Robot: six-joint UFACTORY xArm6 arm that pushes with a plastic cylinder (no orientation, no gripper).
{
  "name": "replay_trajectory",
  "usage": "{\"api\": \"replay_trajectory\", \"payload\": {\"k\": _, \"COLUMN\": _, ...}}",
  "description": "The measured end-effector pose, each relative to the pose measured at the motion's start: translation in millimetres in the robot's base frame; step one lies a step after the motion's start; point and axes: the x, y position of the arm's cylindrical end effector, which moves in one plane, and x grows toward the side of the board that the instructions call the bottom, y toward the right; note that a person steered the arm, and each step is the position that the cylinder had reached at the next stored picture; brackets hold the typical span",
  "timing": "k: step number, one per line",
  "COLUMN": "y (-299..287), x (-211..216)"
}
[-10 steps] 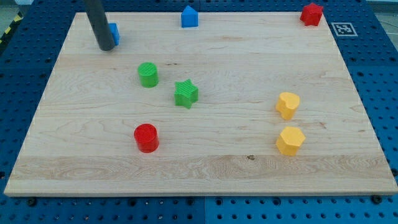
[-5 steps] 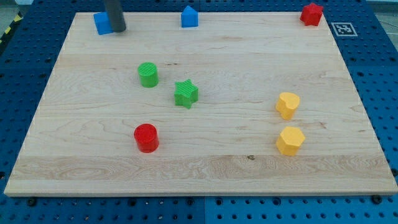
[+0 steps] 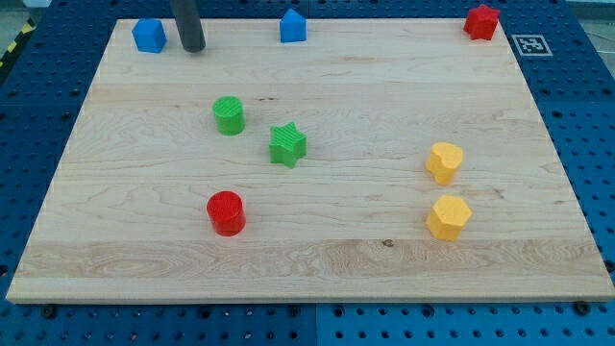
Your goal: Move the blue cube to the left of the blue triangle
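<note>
My tip (image 3: 193,48) bare, touching nothing, between blue cube (image 3: 148,36) on its left and blue triangle (image 3: 293,26) on right, far edge. Cube already left of triangle, well apart.

My tip (image 3: 193,48) now right of blue cube (image 3: 148,36)

A robotics lab bench, by every sign. Pale wooden board (image 3: 317,259) laid flat on a blue perforated base plate (image 3: 577,86) with a regular grid of mounting holes. Black-and-white fiducial marker (image 3: 530,44) fixed just off the board's top-right corner. Yellow-and-black hazard tape (image 3: 17,42) at the view's far left edge. Small coloured plastic-looking blocks scattered on the board, like the green star (image 3: 287,144). Dark rod (image 3: 188,24) coming down from above.
</note>
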Motion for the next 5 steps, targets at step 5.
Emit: {"api": "replay_trajectory", "payload": {"k": 5, "y": -69.0, "x": -14.4}}
